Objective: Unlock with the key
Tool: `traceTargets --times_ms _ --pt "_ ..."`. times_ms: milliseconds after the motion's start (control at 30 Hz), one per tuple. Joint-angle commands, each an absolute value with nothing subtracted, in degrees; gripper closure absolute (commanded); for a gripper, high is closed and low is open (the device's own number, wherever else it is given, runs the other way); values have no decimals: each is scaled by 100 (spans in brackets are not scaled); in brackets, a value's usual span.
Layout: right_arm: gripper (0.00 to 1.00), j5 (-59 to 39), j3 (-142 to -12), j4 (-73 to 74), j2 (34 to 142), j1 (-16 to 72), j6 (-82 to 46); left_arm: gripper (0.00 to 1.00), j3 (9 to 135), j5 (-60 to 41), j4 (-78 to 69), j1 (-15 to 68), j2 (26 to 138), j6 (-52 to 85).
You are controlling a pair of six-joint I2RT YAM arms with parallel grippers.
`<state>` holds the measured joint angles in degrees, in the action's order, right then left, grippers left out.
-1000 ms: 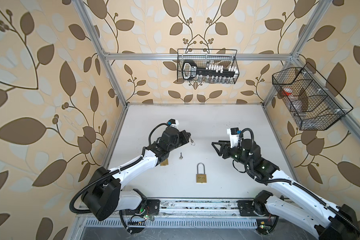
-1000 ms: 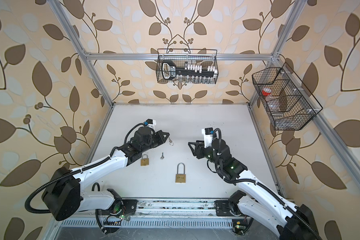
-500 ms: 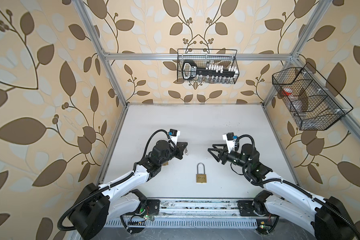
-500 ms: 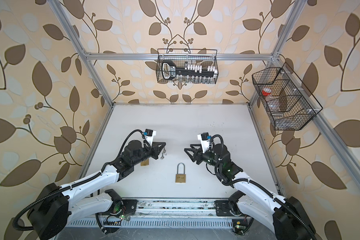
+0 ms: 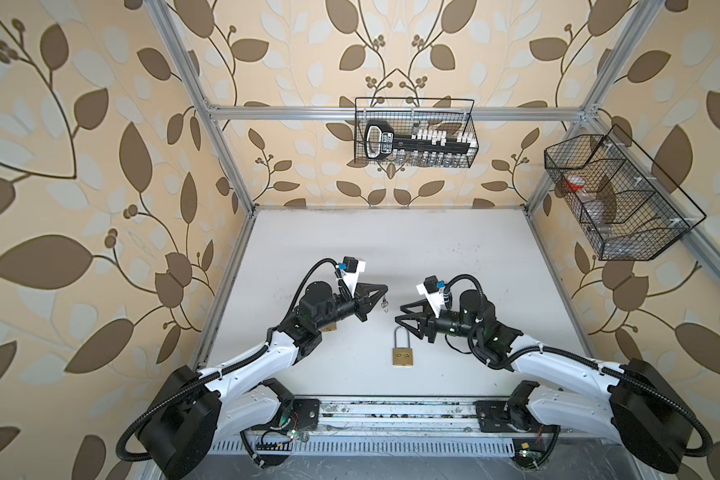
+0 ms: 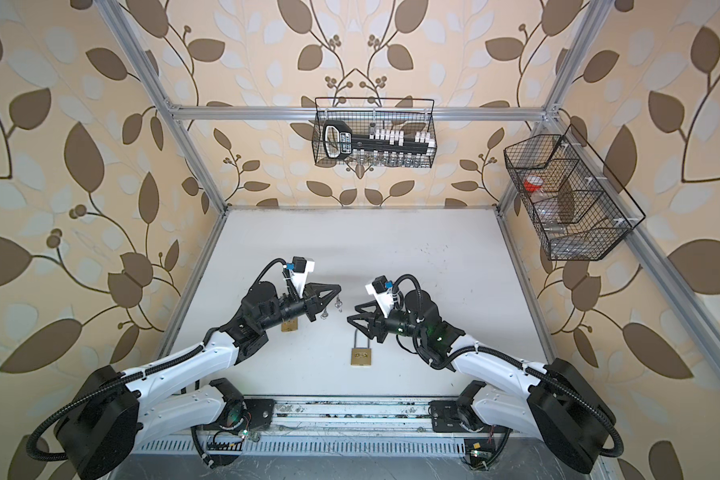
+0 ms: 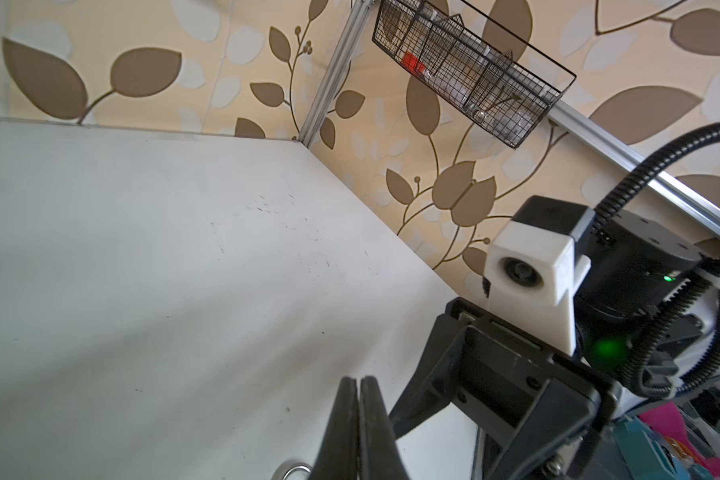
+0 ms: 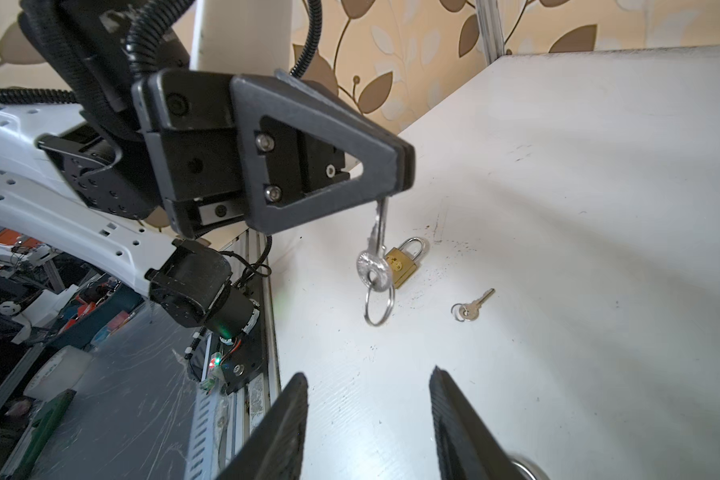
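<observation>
the back-wall basket holds a big black key-shaped piece and a row of small white blocks. the right-wall basket has a red-capped jar in its far compartment. the clear things in its other compartments i cannot make out.

over the table, my left gripper is pinched fully closed on the blade of the key, which hangs head-down with its ring. below that arm lies a small padlock, half hidden in both top views. just right of it a loose key lies flat. the large padlock lies flat near the middle, toward the near edge, shackle pointing far. my right gripper faces the left one across a small gap, jaws partly apart with nothing between them. its near finger overlaps the shackle in a top view, and i cannot tell whether they touch.

open table runs from both grippers to the far wall and out to the right frame post. the rail bounds the near edge. the right wrist view cuts off a round metal rim at its border.
</observation>
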<state>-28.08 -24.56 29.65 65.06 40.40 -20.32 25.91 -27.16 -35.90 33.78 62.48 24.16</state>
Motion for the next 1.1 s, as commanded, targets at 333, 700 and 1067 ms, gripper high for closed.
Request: traceTargets --times_ms 333,700,1067 --pt "62 -3013 -2790 3340 6930 4052 -2193 100 2725 -3428 -4315 3616 6582 2625" --pt "70 -3209 -2960 3253 7239 4053 -2232 100 2685 -3272 -4309 3648 6548 2585" --pt "76 -3237 -2997 3175 7277 4037 -2232 100 2664 -3130 -4237 3647 6503 2533"
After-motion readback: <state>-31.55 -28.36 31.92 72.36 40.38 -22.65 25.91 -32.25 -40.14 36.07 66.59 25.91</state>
